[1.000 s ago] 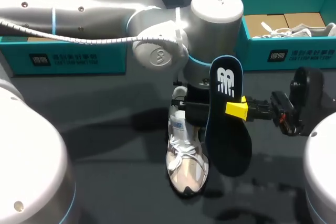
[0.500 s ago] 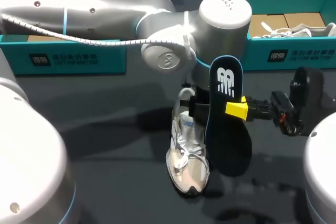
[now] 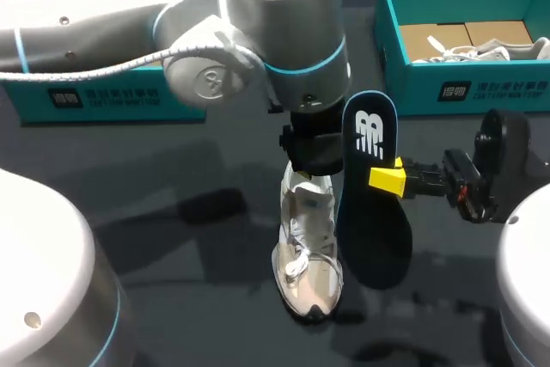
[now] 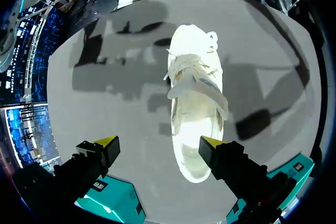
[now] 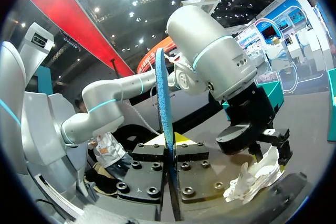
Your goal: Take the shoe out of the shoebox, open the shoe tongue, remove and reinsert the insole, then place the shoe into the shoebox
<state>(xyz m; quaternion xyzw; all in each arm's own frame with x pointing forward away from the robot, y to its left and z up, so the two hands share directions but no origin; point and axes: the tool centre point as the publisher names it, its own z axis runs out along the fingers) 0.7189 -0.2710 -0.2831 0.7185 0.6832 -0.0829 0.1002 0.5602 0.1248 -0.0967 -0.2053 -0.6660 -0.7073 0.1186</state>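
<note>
The shoe (image 3: 307, 251) lies on the table (image 3: 172, 212), out of its box, with the toe toward me and the heel toward the far side; all places below are taken from it. The insole (image 3: 371, 204) is out of the shoe and held just to the shoe's right, printed face toward the head camera. My right gripper (image 3: 388, 180) is clamped on the insole's outer edge about halfway along. I judge this pose keeps the insole clear of the shoe's mouth and lined up for going back in. My left gripper (image 4: 157, 142) hangs over the shoe's heel end, fingers spread wide and holding nothing. That suits spreading the collar or steadying the heel, but I cannot tell which is meant. The shoebox (image 3: 412, 83) stands beyond the shoe to its far right, well apart, and a second teal box (image 3: 112, 96) stands beyond it to the far left. In the head view the wrist hides the left fingers. The left wrist view shows both yellow tips, one over the heel's edge and the other off to the side over bare table, with the tongue lifted. The right wrist view shows the insole edge-on, pinched from both sides. It also shows the left fingers just above the collar; whether they touch it I cannot tell.
</note>
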